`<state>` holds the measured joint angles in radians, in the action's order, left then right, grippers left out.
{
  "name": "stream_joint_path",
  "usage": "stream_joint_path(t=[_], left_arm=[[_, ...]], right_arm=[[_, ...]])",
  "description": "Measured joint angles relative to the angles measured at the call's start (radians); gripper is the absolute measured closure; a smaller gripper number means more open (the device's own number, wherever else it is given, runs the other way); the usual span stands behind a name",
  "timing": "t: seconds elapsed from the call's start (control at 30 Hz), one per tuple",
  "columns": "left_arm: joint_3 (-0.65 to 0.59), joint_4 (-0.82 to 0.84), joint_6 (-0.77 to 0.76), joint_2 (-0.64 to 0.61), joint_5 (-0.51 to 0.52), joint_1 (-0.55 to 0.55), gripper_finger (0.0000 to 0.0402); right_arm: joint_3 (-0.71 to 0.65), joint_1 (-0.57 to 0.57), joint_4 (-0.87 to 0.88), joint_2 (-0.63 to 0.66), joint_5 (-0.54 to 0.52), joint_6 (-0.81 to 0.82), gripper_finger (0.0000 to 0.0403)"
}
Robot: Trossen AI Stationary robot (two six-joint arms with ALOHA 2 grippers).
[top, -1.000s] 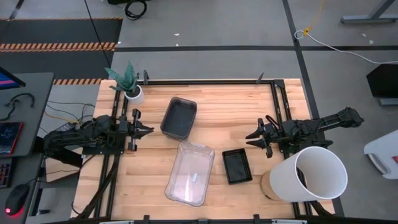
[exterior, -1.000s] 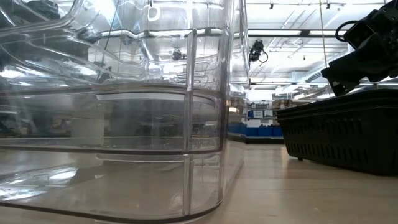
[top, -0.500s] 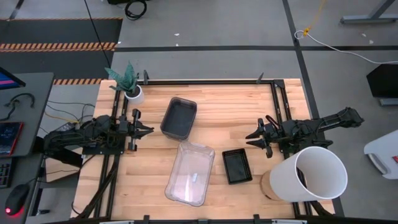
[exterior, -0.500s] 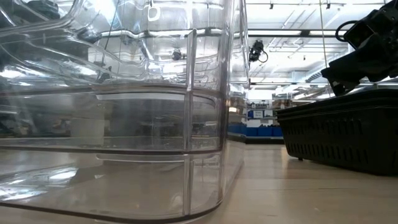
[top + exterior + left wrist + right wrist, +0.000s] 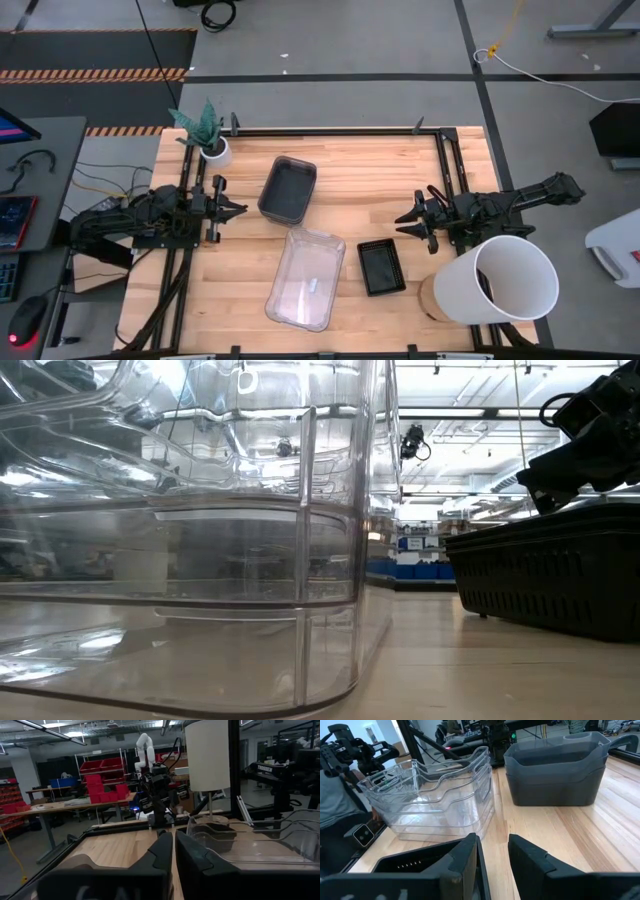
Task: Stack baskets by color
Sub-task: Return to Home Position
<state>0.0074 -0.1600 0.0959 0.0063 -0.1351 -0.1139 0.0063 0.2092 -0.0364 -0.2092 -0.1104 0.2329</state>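
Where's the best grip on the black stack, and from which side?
Pinch the long rim of the black stack on the right gripper's side, straight down from above. Its top is open and its slatted walls are thin and upright, so one finger likely fits inside, one outside. The clear stack sits close along the other long side.

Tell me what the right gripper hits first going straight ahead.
Probably the near corner of the clear baskets; the right gripper points at the gap between them and the grey bins, so it might slip through.
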Motion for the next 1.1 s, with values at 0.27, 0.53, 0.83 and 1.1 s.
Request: stream_joint_path(t=[0.27,0.53,0.83,1.1], left_arm=[[0.0,0.0,0.0,0.0,0.0,0.0,0.0366],[0.0,0.0,0.0,0.0,0.0,0.0,0.0374],[0.0,0.0,0.0,0.0,0.0,0.0,0.037],[0.0,0.0,0.0,0.0,0.0,0.0,0.0367]], right_arm=[[0.0,0.0,0.0,0.0,0.0,0.0,0.0284],[0.0,0.0,0.0,0.0,0.0,0.0,0.0285],[0.0,0.0,0.0,0.0,0.0,0.0,0.0285],[0.0,0.0,0.0,0.0,0.0,0.0,0.0285]])
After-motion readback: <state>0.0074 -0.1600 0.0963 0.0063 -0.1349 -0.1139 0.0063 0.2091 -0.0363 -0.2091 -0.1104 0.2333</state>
